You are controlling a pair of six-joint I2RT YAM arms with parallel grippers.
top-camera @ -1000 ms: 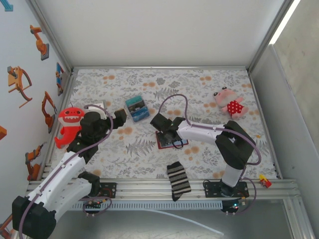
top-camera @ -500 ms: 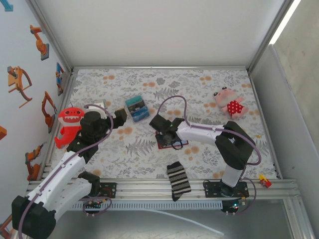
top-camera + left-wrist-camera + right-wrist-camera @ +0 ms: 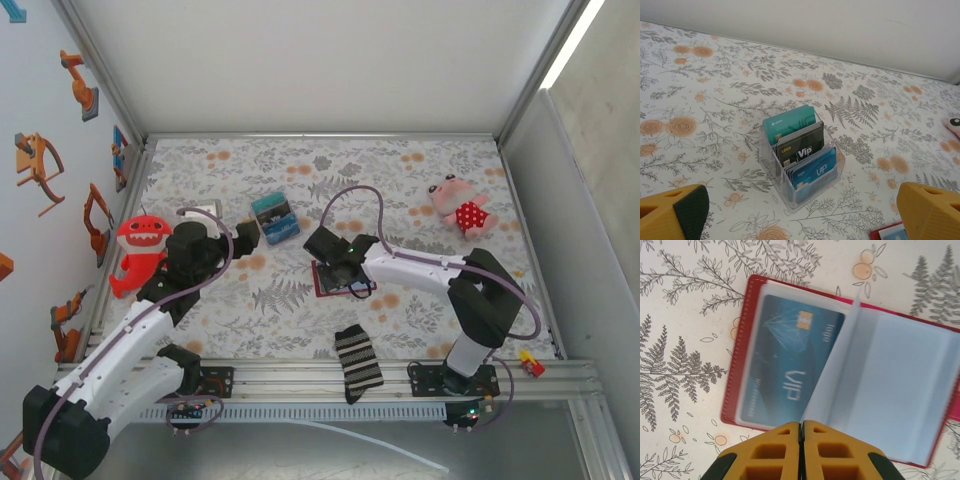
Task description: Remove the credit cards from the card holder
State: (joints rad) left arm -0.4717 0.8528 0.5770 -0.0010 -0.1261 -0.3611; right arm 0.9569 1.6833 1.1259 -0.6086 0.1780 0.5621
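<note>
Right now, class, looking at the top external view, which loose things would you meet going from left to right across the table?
shark toy → card box → card holder → pink plush → red-yellow toy

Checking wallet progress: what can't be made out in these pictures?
Right wrist view: whether the shut right gripper pinches the clear page; its fingertips cover the contact.
Same view: what the wallet's right pockets hold; the raised page veils them.
Top view: most of the wallet, under the right gripper.
Left wrist view: wallet, cut by bottom edge.
</note>
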